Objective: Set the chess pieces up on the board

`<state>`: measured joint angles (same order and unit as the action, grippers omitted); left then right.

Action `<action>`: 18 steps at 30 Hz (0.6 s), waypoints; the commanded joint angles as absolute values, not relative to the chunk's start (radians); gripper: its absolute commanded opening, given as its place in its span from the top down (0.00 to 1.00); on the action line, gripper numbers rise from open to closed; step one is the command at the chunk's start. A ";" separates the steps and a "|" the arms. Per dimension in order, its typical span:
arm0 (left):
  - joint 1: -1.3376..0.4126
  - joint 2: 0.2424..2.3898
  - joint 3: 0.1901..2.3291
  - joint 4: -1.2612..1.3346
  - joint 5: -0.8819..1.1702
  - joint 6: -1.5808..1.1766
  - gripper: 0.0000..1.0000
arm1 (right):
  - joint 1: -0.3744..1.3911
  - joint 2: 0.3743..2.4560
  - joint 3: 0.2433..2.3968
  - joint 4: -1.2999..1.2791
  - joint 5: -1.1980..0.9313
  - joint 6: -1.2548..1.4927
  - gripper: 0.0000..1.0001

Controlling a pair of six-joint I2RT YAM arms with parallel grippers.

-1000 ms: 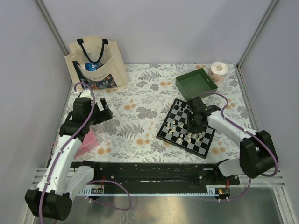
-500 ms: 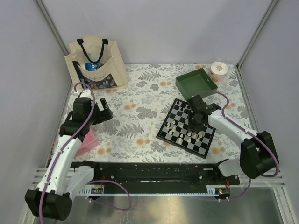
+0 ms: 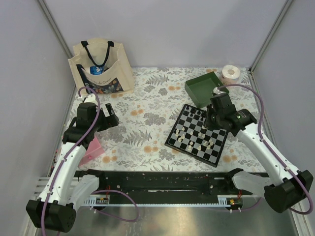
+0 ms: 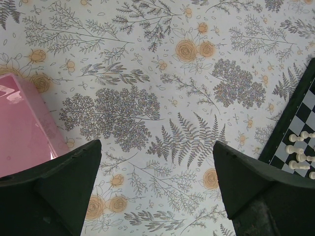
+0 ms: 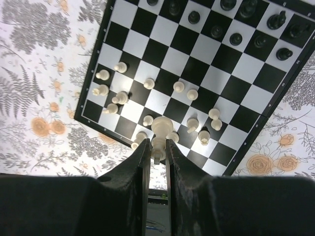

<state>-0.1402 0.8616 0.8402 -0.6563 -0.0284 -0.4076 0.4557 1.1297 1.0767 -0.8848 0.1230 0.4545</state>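
The board [image 3: 171, 143] lies right of centre, also seen as the board [image 5: 221, 55] and the board's corner [image 4: 295, 115]. Cream-white chess pieces [image 3: 197, 144] are scattered over its near half, black chess pieces [image 3: 196, 114] along its far edge. From the right wrist, white pieces [image 5: 120, 96] lie left and black pieces [image 5: 236, 38] top right. My right gripper [image 5: 157, 145] is shut on one cream-white piece [image 5: 161, 126], held above the board. The right gripper [image 3: 213, 119] hangs over the board's far right part. My left gripper [image 4: 156, 151] is open over bare cloth, far left [image 3: 112, 115].
A green tray [image 3: 206, 88] sits beyond the board, a roll of tape [image 3: 230, 73] at the back right corner. A tote bag [image 3: 101, 66] stands at the back left. A pink box [image 3: 91, 150] lies by the left arm, seen as the pink box [image 4: 22, 129].
The right gripper closed on a white piece and rose off the board, the arm swinging up and to the right. The left arm has stayed put.
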 commanded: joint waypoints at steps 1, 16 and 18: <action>-0.141 0.857 0.844 -0.615 -0.006 -0.399 0.01 | 0.466 1.091 1.126 -0.945 0.141 0.469 0.87; -0.141 0.859 0.841 -0.615 -0.005 -0.399 0.01 | 0.523 1.020 0.974 -0.956 0.060 0.520 0.87; -0.141 0.862 0.841 -0.615 -0.006 -0.400 0.01 | 0.555 1.029 0.951 -0.943 0.057 0.535 0.87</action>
